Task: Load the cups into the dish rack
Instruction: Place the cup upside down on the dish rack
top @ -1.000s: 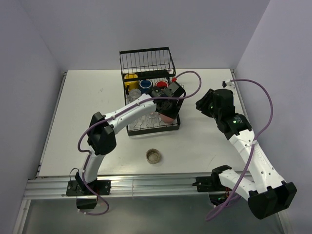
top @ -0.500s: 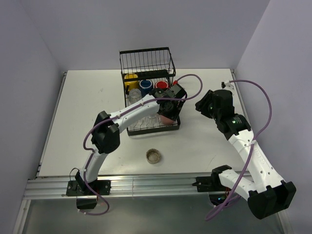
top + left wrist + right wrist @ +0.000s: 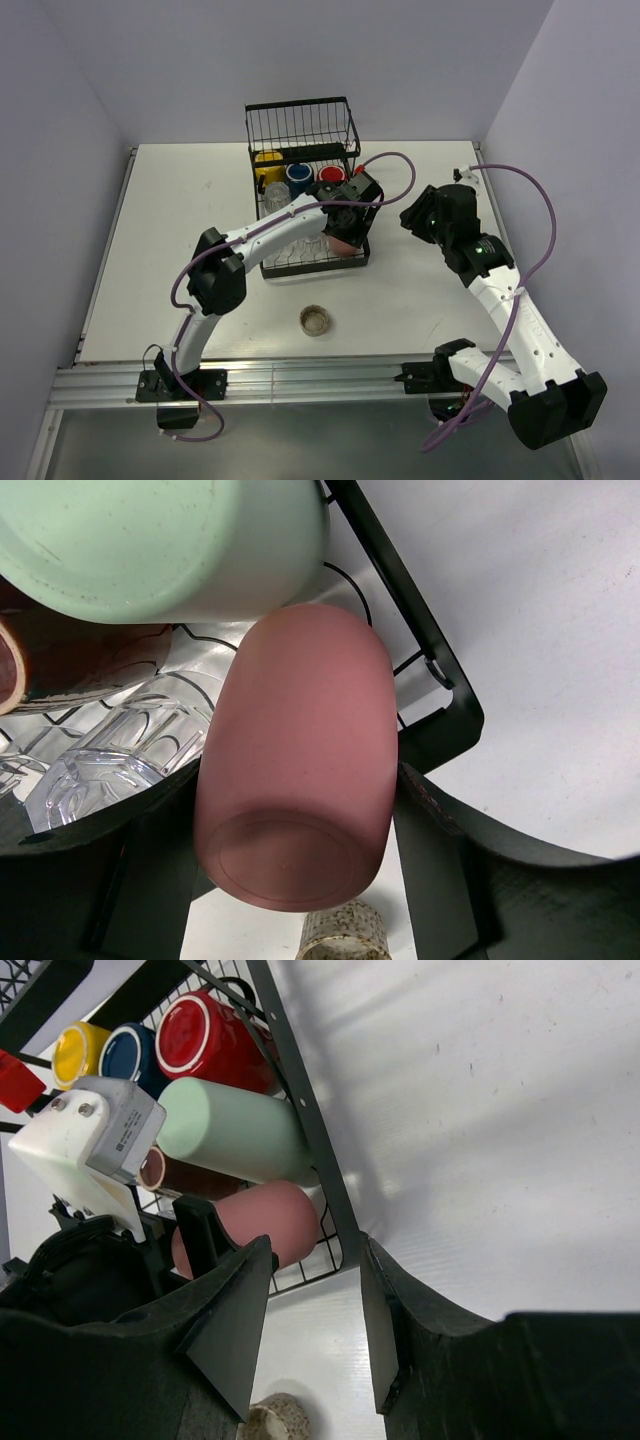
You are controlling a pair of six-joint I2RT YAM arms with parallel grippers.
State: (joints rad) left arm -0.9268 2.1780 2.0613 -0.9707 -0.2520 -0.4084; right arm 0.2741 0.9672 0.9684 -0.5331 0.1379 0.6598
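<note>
The dish rack (image 3: 315,267) stands on the bench (image 3: 180,220) at the middle of the far edge, with its taller basket end toward the far side. The left pincer (image 3: 345,222) reaches over the rack's near right corner and is clamped on the pink tumbler (image 3: 295,760), one finger on each side. The tumbler is on its side with its base toward the wrist camera, over the wires at that corner; whether it rests on them cannot be told. Just beyond it, the green tumbler (image 3: 170,540) also lies on its side along the rack's right rail, and a clear glass (image 3: 110,770) lies to the left of the pink one. Toward the basket end, a yellow mug (image 3: 267,158), a navy mug (image 3: 299,172) and a red mug (image 3: 331,173) sit in a row. The low brownish glass (image 3: 315,320) stands outside the rack, near the middle of the bench's near edge. The right pincer (image 3: 315,1260) hovers over the bench just right of the rack, its fingers apart with nothing between them.
</note>
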